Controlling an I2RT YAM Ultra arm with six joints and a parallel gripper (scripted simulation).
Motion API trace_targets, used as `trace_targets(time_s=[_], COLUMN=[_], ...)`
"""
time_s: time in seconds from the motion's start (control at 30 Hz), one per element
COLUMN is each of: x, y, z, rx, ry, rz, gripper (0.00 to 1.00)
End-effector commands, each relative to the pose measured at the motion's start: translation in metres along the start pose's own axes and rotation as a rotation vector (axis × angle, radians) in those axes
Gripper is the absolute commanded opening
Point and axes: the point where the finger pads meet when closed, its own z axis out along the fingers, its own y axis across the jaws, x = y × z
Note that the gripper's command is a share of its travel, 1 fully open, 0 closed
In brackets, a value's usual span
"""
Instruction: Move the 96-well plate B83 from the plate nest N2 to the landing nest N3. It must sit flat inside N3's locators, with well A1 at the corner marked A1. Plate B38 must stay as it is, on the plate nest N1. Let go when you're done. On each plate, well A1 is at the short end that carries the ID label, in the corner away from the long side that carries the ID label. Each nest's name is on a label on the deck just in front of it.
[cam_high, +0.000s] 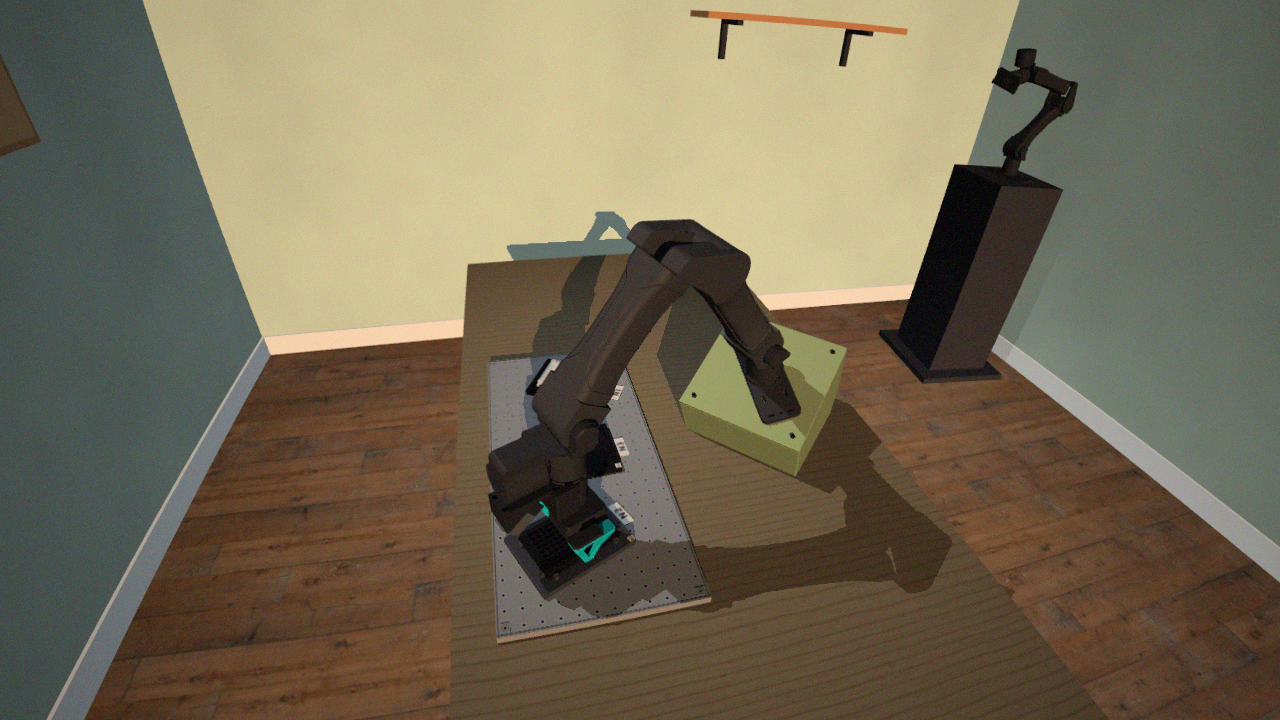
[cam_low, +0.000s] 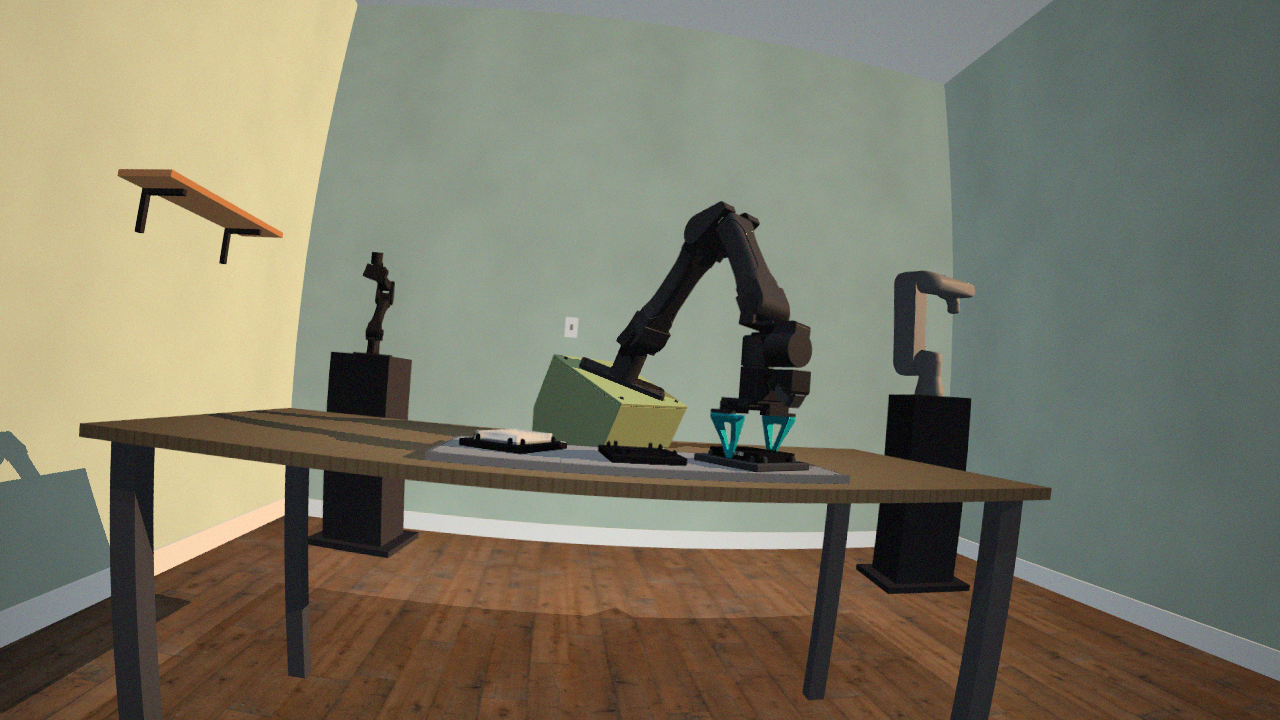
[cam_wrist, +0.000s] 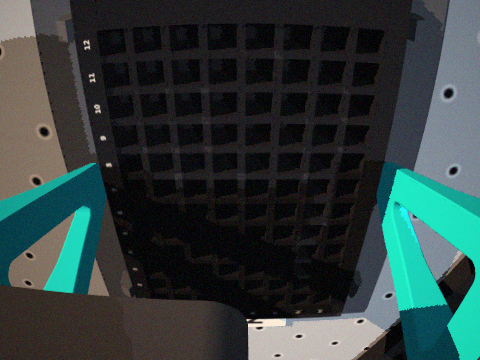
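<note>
The black 96-well plate B83 (cam_wrist: 240, 140) lies flat on nest N2 at the near end of the grey deck; it also shows in the top view (cam_high: 550, 546) and the exterior view (cam_low: 751, 459). My gripper (cam_wrist: 241, 178) is open, its teal fingers standing on either long side of the plate, down at plate level and not touching it. The gripper also shows in the top view (cam_high: 572, 537) and the exterior view (cam_low: 750, 436). The empty black nest N3 (cam_low: 642, 454) lies in the middle of the deck. The white plate B38 (cam_low: 517, 437) sits on nest N1 at the far end.
A green slanted block (cam_high: 765, 394) carries my arm's base, right of the deck. Black pedestals with other arms stand beyond the table (cam_high: 971, 268) (cam_low: 926, 483). The arm hides most of N3 and N1 in the top view.
</note>
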Motion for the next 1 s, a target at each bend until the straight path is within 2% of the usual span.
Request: trace_targets(time_s=[0.0, 0.23, 0.27, 0.97], x=[-0.0047, -0.0047, -0.0047, -0.0047], y=[0.0001, 0.0001, 0.0001, 0.0001], z=[-0.0041, -0.0041, -0.0041, -0.0041], rx=[0.001, 0.001, 0.001, 0.001], ry=[-0.018, -0.018, -0.018, -0.018], rz=[-0.001, -0.001, -0.001, -0.001], gripper=[1.0, 1.0, 0.0, 0.0])
